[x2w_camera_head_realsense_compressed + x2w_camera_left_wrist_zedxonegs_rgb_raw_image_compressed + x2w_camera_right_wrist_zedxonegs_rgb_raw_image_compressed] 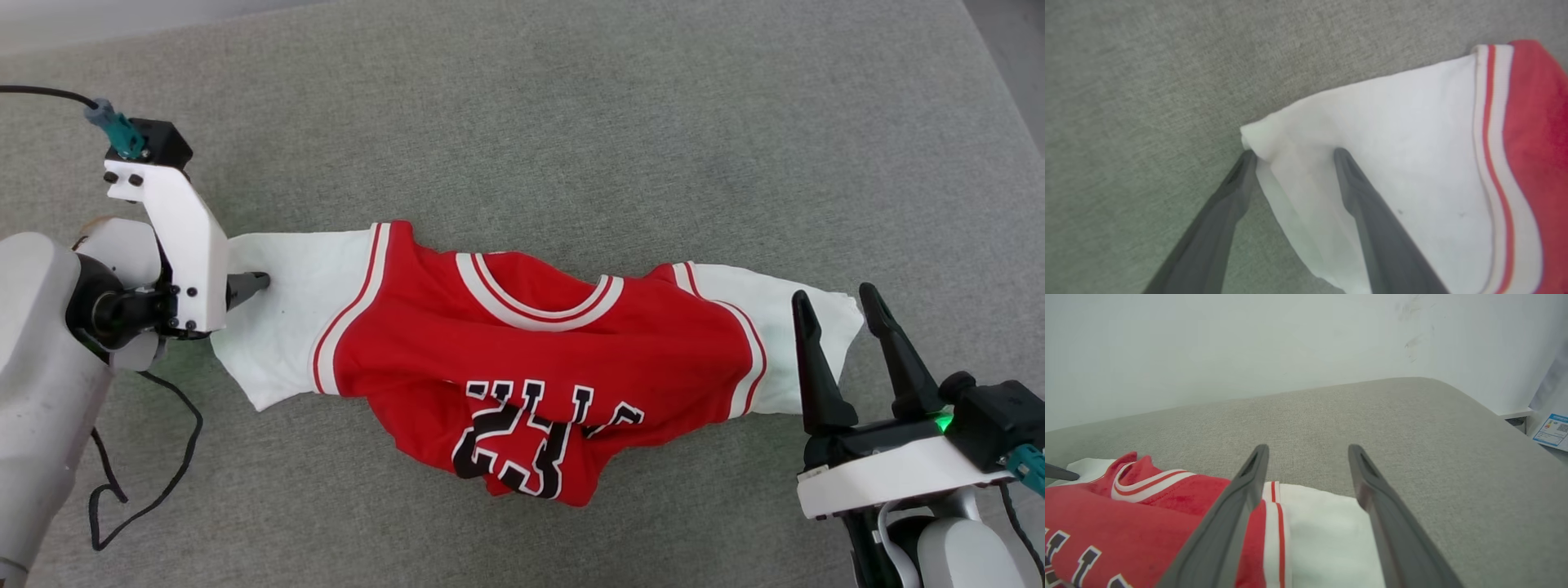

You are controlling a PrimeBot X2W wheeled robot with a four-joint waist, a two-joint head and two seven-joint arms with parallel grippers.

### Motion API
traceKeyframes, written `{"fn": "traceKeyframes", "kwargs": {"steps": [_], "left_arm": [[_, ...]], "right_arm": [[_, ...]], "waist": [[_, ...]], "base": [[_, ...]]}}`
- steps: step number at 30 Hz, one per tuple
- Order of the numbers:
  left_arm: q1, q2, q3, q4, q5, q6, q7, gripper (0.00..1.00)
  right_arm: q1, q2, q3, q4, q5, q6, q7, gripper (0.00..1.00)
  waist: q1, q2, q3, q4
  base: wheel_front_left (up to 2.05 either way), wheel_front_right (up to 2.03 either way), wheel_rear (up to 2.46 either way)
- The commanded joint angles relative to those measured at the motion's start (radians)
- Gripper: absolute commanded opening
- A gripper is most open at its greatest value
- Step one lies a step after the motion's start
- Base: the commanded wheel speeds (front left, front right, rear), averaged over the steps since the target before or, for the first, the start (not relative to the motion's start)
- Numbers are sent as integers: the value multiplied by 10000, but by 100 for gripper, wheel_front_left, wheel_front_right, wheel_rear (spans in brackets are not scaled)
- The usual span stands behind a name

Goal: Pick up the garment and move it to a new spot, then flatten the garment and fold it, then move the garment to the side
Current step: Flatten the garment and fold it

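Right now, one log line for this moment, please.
garment: red thin-fabric jersey, stretched sideways, body bunched | left gripper: open, astride white sleeve corner | right gripper: open, over other white sleeve

Bright, even light throughout, shadows faint and soft. Head view crisp. Left wrist view goes soft, the jersey (1404, 163) blurring toward that view's right edge, faint green cast below.
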Motion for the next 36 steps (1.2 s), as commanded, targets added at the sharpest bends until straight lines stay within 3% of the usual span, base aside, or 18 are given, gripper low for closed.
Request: {"fn": "traceKeyframes", "kwargs": {"steps": [1, 5, 11, 16, 24, 32, 36], "left_arm": [[847, -329, -359, 462, -106, 60, 373, 2], [1152, -588, -238, 557, -218, 149, -131, 0], [1065, -574, -41, 401, 535, 361, -2361, 0], [1154, -792, 93, 27, 1092, 735, -4172, 0], [1691, -1100, 63, -1081, 1267, 1021, -5215, 0], [1894, -1103, -74, -2632, 1555, 1335, -5521, 0], [1906, -1106, -131, -3036, 1622, 1400, -5575, 0]], "right_arm": [[-115, 20, 6, 24, 64, -3, -49, 100], [-93, 20, -84, 130, 148, -3, 37, 100], [125, 18, -365, 317, 433, -3, 384, 100], [-50, 16, -982, 1003, 1026, -3, 1304, 100], [-1300, -508, -2791, 3344, 1376, -1, 3929, 100], [-2912, -1369, -3023, 5448, 1262, -3, 7393, 100], [-3086, -1150, -3107, 6293, 1107, -1, 8913, 100]], "waist": [[0, -1, -16, -22], [0, -1, -152, -20], [0, -1, -642, 300], [0, -1, -1169, 745], [0, -1, -1606, 1450], [0, -1, -1274, 2069], [0, -1, -1154, 2282]], "base": [[0, 0, 0], [0, 0, 0], [0, 0, 0], [0, 0, 0], [0, 0, 0], [0, 0, 0], [0, 0, 0]]}}
